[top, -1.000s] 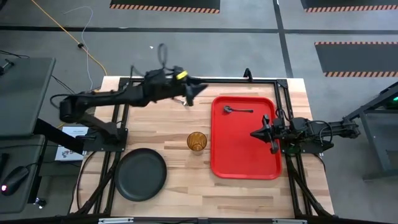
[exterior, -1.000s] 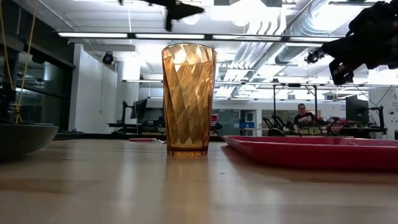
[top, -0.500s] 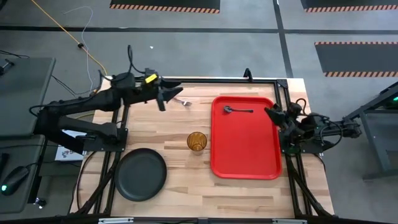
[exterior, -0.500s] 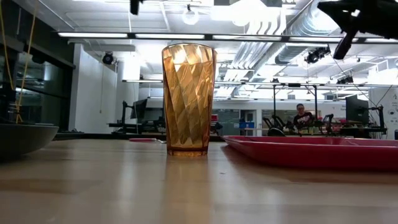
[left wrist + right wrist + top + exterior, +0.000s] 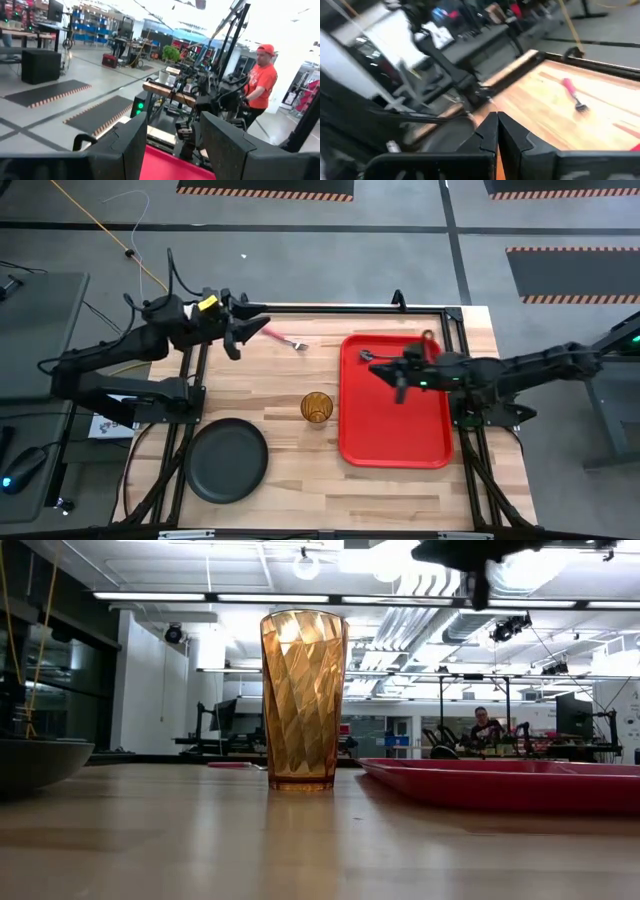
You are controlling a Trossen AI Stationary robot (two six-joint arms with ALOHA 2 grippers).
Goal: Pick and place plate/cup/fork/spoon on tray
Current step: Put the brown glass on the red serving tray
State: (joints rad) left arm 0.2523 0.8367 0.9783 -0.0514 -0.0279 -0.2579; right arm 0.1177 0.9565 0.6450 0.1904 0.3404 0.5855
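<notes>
From the high view I see the red tray (image 5: 393, 408) on the right half of the wooden table (image 5: 290, 470), with the spoon (image 5: 378, 357) lying near its far edge, partly under my right arm. The right gripper (image 5: 397, 376) hangs over the tray's far part, just beside the spoon. The amber cup (image 5: 317, 407) stands on the bare wood just left of the tray, apart from it. The dark plate (image 5: 227, 461) sits at the near left corner, well apart from the cup. The fork (image 5: 282, 338), pink handle and silvery head, lies on the wood near the far edge, just beside the left gripper (image 5: 236, 337), which hovers at the table's far left corner.

In the low view the cup (image 5: 304, 698) stands upright, the tray's rim (image 5: 500, 785) to its right and the plate's edge (image 5: 40, 762) at far left. A gripper shows dark at the top; a person (image 5: 487, 728) sits in the room behind.

In the left wrist view my fingers (image 5: 225, 150) are partly open with nothing between them; the red tray (image 5: 170, 165) shows beyond, and a person in an orange shirt (image 5: 260, 80) stands behind the table.

In the right wrist view my fingers (image 5: 487, 134) are pressed together, empty; the fork (image 5: 572, 94) lies on the wood beyond.
</notes>
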